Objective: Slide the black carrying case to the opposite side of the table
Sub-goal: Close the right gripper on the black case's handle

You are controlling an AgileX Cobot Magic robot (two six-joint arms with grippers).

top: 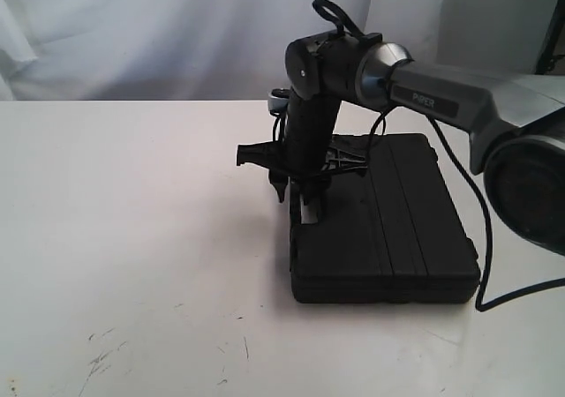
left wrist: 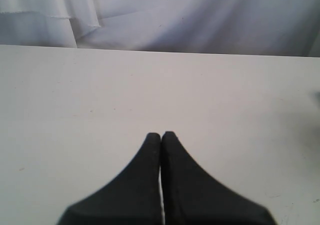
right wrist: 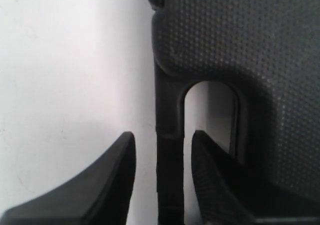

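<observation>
Right gripper [right wrist: 162,137], jaws spread, straddles the left-edge handle [right wrist: 169,115] of the black carrying case [top: 397,238], seemingly rigid and hefty; left gripper [left wrist: 161,135] pressed together.

Your light is bright and even; the table [top: 132,238] glares pale, and fingers [left wrist: 135,190] at six o'clock seem softly blurred.

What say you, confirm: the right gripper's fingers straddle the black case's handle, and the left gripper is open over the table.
Wrong on one count: the left gripper is shut, not open, per the left wrist view. The right gripper straddles the handle of the black case.
</observation>
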